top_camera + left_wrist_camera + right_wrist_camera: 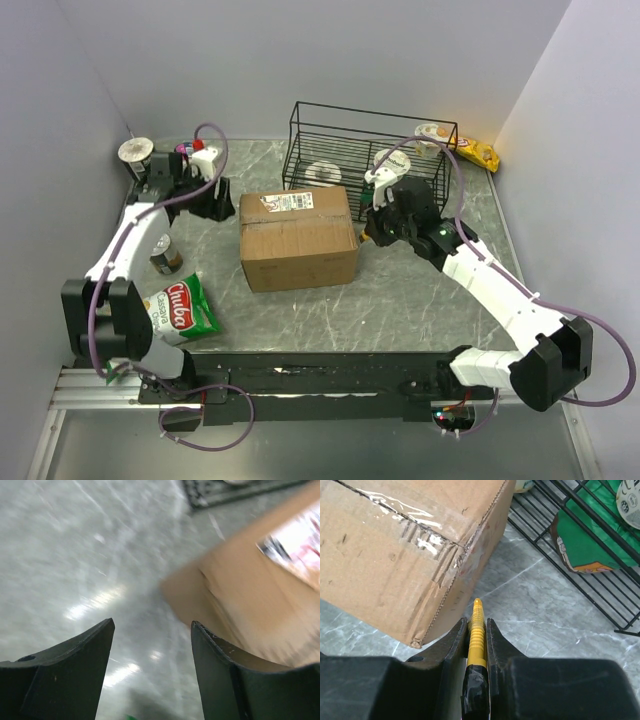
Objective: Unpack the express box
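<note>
The express box (pixel 298 240), a brown carton with a taped seam and a white label on top, stands shut in the middle of the table. My right gripper (pixel 373 229) is just off its right side, shut on a ribbed yellow tool with a black handle (pixel 476 630). The tool's tip points at the table beside the box's lower corner (pixel 420 640). My left gripper (pixel 214 200) hangs open at the box's back left. Only table shows between its fingers (pixel 80 670), and the blurred box (pixel 250 595) lies to their right.
A black wire basket (pixel 300 150) stands behind the box with a green packet (pixel 585 545) inside. A green Chuba bag (pixel 182 306) and a can (pixel 165 255) lie front left. A cup (pixel 135 152) stands back left and a yellow packet (pixel 479 153) back right.
</note>
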Available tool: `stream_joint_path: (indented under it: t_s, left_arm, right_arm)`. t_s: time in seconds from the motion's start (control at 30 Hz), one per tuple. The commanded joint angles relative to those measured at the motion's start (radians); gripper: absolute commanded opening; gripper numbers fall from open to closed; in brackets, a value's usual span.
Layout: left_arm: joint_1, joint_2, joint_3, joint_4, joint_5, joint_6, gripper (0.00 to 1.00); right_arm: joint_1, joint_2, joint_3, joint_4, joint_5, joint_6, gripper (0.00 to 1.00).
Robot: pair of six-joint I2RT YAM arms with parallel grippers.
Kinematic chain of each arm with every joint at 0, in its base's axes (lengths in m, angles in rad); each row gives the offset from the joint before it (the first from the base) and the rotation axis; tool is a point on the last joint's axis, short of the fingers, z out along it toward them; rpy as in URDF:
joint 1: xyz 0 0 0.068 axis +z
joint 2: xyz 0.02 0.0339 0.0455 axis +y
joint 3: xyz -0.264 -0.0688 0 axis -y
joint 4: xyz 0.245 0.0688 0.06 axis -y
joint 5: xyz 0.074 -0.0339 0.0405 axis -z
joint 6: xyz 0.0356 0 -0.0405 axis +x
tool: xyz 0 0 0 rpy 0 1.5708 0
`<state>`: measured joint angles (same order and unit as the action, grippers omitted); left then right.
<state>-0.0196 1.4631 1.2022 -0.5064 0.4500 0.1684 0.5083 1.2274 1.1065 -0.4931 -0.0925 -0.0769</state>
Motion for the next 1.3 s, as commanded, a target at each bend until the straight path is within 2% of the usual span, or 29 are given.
stream_joint_path:
  t_s: [0.0, 0.13, 0.27, 0.4, 0.53, 0.67, 0.73, 0.9, 1.03, 1.13, 1.27]
  left_arm:
    - [0.017, 0.110, 0.193, -0.065, -0.085, 0.126, 0.69]
    - [0.044, 0.184, 0.281, -0.124, -0.045, 0.105, 0.67]
    - [0.029, 0.189, 0.220, 0.044, 0.033, 0.008, 0.68]
    - [-0.009, 0.275, 0.293, 0.085, 0.104, -0.023, 0.67]
    - [-0.026, 0.341, 0.349, 0.098, 0.124, -0.020, 0.67]
    - [-0.026, 0.385, 0.372, 0.065, 0.139, 0.032, 0.66]
    - [-0.028, 0.381, 0.361, 0.048, 0.190, 0.051, 0.65]
    - [-0.036, 0.290, 0.264, -0.023, 0.352, 0.097, 0.65]
    - [-0.078, 0.166, 0.136, -0.053, 0.388, 0.123, 0.64]
    - [-0.108, 0.012, 0.031, -0.102, 0.418, 0.173, 0.64]
    - [-0.160, -0.128, -0.119, -0.158, 0.463, 0.258, 0.65]
  right_arm:
    - [0.006, -0.029, -0.043, 0.054, -0.016, -0.015, 0.00]
    - [0.010, -0.039, -0.063, 0.062, -0.023, -0.026, 0.00]
    - [0.012, -0.057, -0.062, 0.027, -0.021, -0.029, 0.00]
    - [0.027, -0.092, -0.079, -0.071, -0.024, -0.027, 0.00]
    - [0.059, -0.163, -0.146, -0.133, -0.045, -0.027, 0.00]
    - [0.075, -0.184, -0.194, -0.142, -0.125, -0.027, 0.00]
    - [0.081, -0.171, -0.189, -0.124, -0.193, -0.038, 0.00]
    - [0.088, -0.083, -0.119, -0.024, -0.162, -0.067, 0.00]
    - [0.087, -0.013, -0.054, 0.017, -0.080, -0.112, 0.00]
    - [0.084, 0.032, -0.007, 0.034, -0.035, -0.149, 0.00]
    - [0.088, 0.084, 0.041, 0.051, -0.056, -0.150, 0.00]
